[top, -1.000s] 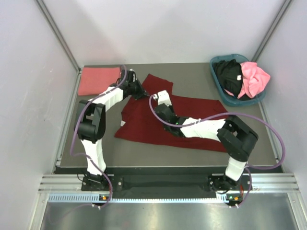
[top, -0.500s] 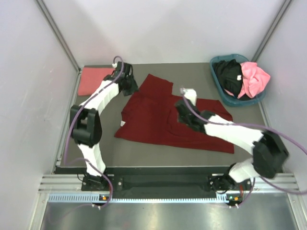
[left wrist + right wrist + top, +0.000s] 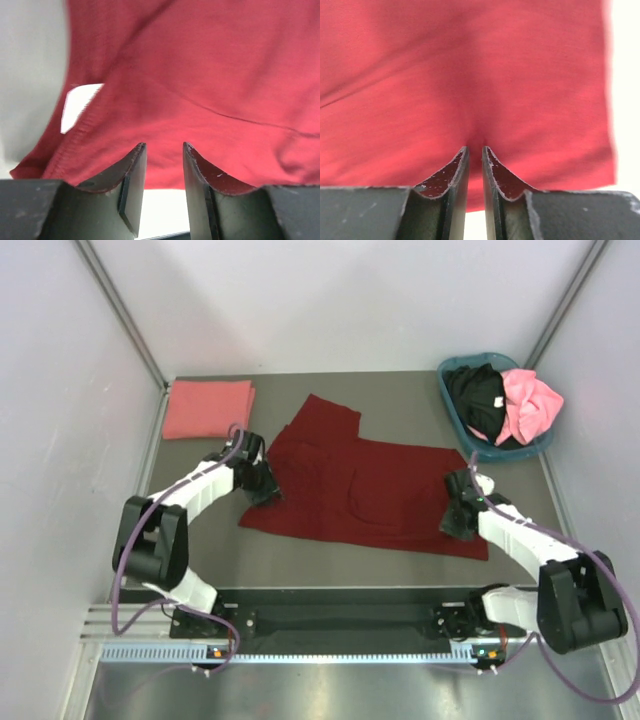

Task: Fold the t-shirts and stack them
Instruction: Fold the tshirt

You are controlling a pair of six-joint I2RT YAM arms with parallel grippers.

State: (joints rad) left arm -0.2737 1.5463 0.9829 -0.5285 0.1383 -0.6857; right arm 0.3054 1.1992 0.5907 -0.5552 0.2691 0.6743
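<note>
**Top external view.** The maroon t-shirt (image 3: 360,490) lies spread open in the middle of the grey table (image 3: 400,390), with 1 sleeve pointing toward the far edge. My left gripper (image 3: 264,483) sits low at the shirt's left edge. My right gripper (image 3: 458,516) sits low on the shirt's right part, near its near-right corner. The salmon-pink t-shirt (image 3: 207,408) lies folded as a flat rectangle at the far-left corner of the table, close beside my left arm. In the far-right corner stands the teal basket (image 3: 482,452), which holds the black t-shirt (image 3: 475,395) on its left and the bright pink t-shirt (image 3: 530,405) on its right, both crumpled.

**Left wrist view.** The 2 fingers of my left gripper (image 3: 163,146) stand apart with a clear gap between them. The hemmed edge of the maroon t-shirt (image 3: 210,75) runs across just at their tips, and I cannot see any cloth pinched. A small white tag (image 3: 80,106) shows on the shirt to the left, and beyond it is bare table (image 3: 30,75).

**Right wrist view.** The fingers of my right gripper (image 3: 475,148) are nearly together. The maroon t-shirt (image 3: 445,75) lies beneath their tips, and they pinch no cloth. The shirt's edge and pale table (image 3: 625,100) show on the right.
</note>
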